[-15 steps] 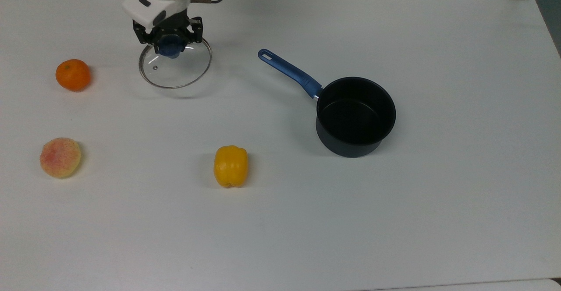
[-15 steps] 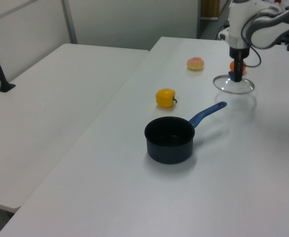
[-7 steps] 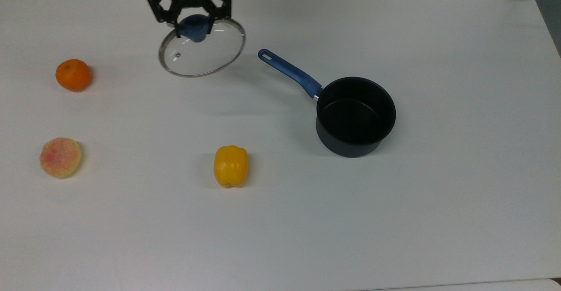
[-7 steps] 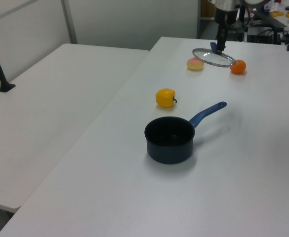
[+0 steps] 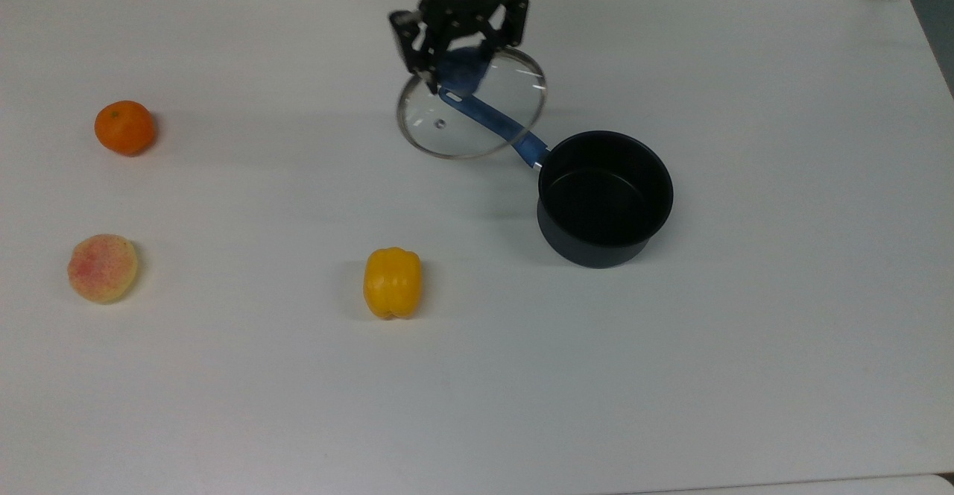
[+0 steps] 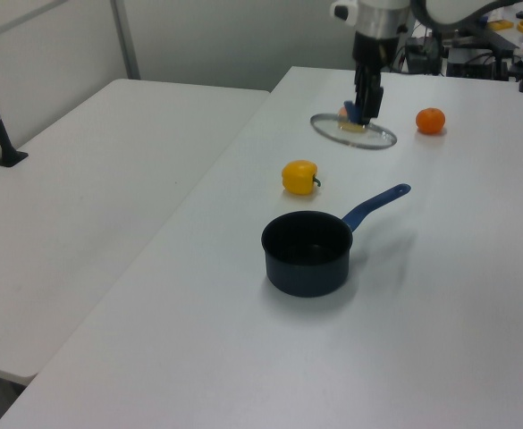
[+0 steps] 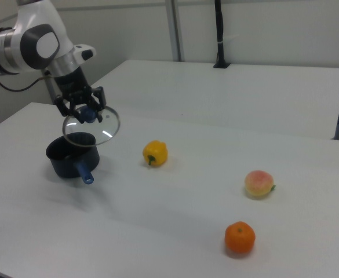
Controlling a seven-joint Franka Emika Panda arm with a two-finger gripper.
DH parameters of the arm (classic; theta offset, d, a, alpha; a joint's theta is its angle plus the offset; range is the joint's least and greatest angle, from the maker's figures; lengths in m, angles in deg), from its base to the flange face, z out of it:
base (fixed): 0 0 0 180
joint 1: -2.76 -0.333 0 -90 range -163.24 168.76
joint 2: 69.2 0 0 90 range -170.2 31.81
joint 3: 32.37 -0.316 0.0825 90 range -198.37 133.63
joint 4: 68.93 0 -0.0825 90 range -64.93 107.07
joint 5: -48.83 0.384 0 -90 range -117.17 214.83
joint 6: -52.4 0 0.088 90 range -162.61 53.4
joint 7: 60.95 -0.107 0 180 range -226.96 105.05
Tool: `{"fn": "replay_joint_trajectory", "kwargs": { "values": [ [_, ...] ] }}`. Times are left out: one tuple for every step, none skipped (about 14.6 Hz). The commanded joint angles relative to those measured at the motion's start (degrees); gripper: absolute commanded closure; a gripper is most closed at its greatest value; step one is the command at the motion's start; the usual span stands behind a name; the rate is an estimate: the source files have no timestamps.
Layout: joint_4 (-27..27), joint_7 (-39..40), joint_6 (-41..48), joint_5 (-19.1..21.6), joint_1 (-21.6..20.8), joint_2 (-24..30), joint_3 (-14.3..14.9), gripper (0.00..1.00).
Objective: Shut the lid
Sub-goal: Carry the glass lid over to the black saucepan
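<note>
A: Near to far in the top view. Big bare stretch of table [image 5: 671, 405] at the near edge. Then the yellow pepper [image 5: 393, 282] and, well off to the top view's left, the peach [image 5: 103, 268]. Neither sits between the lid and the pan.

B: Pan?

A: Saucepan [image 5: 605, 198] upright, mouth open, nothing inside, right of centre in the top view. Its blue handle [image 5: 492, 124] runs far-left from the body.

B: And the lid?

A: Lid [image 5: 472, 103] is off the table, hanging in the air over that handle, short of the pan mouth. Rim roughly level, slight tilt. Gripper [image 5: 463, 70] clamps the blue knob [image 5: 462, 68] from above, fingers either side. A top grip makes sense: keeps the glass flat for a straight drop onto the rim.

B: Clearance?

A: Lid looks higher than the pan rim in the left view, so the handle shouldn't foul it. My read: carry it near-right in the top view until centred, then lower. Orange [image 5: 124, 127] is far left, out of the way. Far table edge is just behind the gripper; open room to the right of the pan.
</note>
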Motion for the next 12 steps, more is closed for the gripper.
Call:
{"fn": "replay_joint_trajectory", "kwargs": {
  "values": [
    [-5.65, 0.61, 1.16, -1.34, -3.07, -5.98, -2.43, 0.84],
    [-6.96, 0.96, 1.16, -2.31, -4.47, -7.47, -2.43, 0.84],
    [-7.93, 1.66, 1.16, -3.54, -5.88, -8.96, -2.43, 0.84],
    [-8.99, 2.45, 1.08, -4.94, -7.46, -10.72, -2.43, 0.84],
    [-10.3, 2.98, 0.99, -6.35, -8.87, -12.48, -2.43, 0.84],
    [-11.19, 3.25, 0.03, -7.75, -9.66, -13.89, -2.52, 0.84],
    [-11.72, 4.03, -2.33, -8.9, -11.06, -15.29, -2.52, 0.84],
    [-12.42, 4.91, -2.7, -9.78, -12.12, -16.44, -2.43, 0.84],
    [-13.38, 6.05, -2.79, -11.27, -13.26, -17.41, -2.43, 0.84],
    [-13.91, 7.19, -2.79, -12.94, -13.8, -18.37, -2.52, 0.84],
    [-14.44, 7.81, -2.88, -14.08, -14.06, -19.17, -2.52, 0.84],
    [-15.14, 8.51, -2.88, -14.97, -14.5, -20.05, -2.52, 0.84]
  ]
}}
